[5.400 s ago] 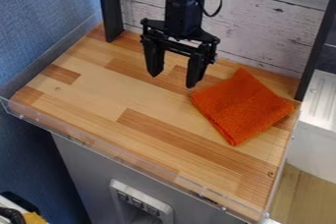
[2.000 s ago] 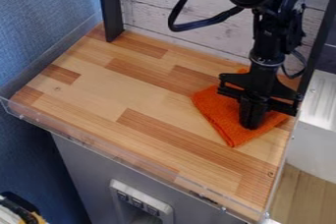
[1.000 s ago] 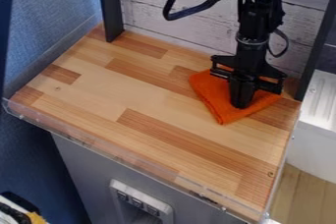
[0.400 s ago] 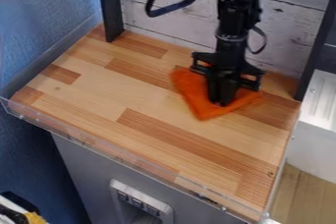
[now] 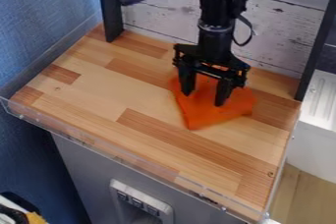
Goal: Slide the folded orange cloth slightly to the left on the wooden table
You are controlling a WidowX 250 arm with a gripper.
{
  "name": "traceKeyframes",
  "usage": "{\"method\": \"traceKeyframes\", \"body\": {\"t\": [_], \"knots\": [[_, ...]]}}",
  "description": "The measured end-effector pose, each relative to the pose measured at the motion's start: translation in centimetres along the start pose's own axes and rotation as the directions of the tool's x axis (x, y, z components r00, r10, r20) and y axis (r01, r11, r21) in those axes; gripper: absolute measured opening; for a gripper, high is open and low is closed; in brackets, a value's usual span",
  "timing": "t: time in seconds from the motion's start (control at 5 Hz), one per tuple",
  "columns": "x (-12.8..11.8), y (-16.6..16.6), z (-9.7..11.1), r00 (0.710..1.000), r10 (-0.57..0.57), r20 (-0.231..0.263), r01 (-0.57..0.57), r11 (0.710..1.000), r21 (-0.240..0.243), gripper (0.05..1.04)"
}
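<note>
Orange cloth (image 5: 205,115) rests on the wooden desk (image 5: 98,85), unheld because the black jaws over it stand apart.

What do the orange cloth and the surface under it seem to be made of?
The orange cloth looks like soft, matte woven fabric, perhaps cotton or microfibre: it lies in a flat, slightly rumpled shape with no shine. The work surface seems to be wood, or a wood-look laminate, with a smooth finish: light and darker strips with grain and small knots run across it.
</note>
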State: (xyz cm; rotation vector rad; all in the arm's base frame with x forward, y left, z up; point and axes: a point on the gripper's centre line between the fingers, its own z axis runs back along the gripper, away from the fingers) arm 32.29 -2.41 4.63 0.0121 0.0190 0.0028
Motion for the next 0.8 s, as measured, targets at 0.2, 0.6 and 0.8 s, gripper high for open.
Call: {"method": "traceKeyframes", "body": {"t": [0.2,0.6,0.8], "knots": [[-1.2,0.1,2.0,1.000,0.007,0.027,-0.007,1.000,-0.004,0.999],[-3.4,-1.9,4.9,0.998,0.009,0.056,-0.008,1.000,-0.013,0.999],[-4.2,-2.8,5.3,0.999,0.007,0.045,-0.007,1.000,-0.008,0.999]]}}
